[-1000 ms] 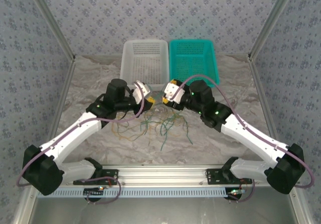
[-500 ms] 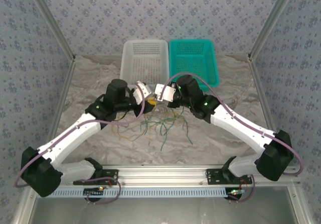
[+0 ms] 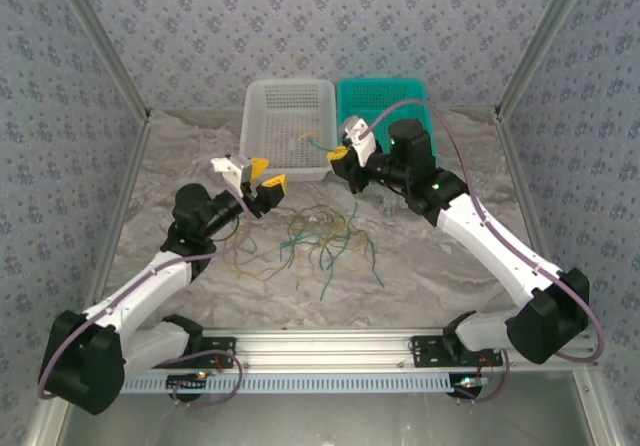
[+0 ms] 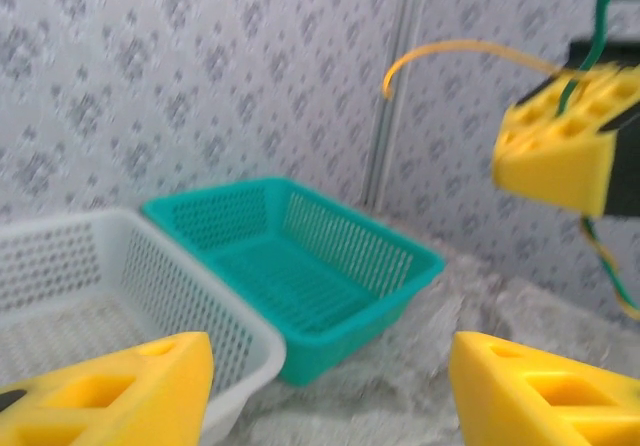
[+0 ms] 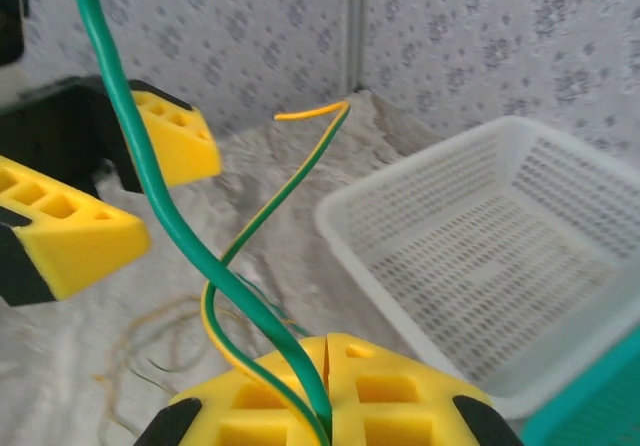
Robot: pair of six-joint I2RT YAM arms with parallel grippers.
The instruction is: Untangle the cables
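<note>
Our right hand (image 5: 328, 366) is clenched on 2 strands (image 5: 127, 116), 1 green and 1 yellow-green, raised by the white basket (image 3: 285, 116). The left hand (image 3: 265, 178) hangs released, apart to the left. The other cables (image 3: 320, 241) lie heaped on the surface (image 3: 420, 286) below — we should lift slowly and let the left hand pin any loop that follows.

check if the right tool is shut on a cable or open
Shut: the right tool has its yellow pads pressed together, pinching a green cable and a yellow-green cable.
</note>
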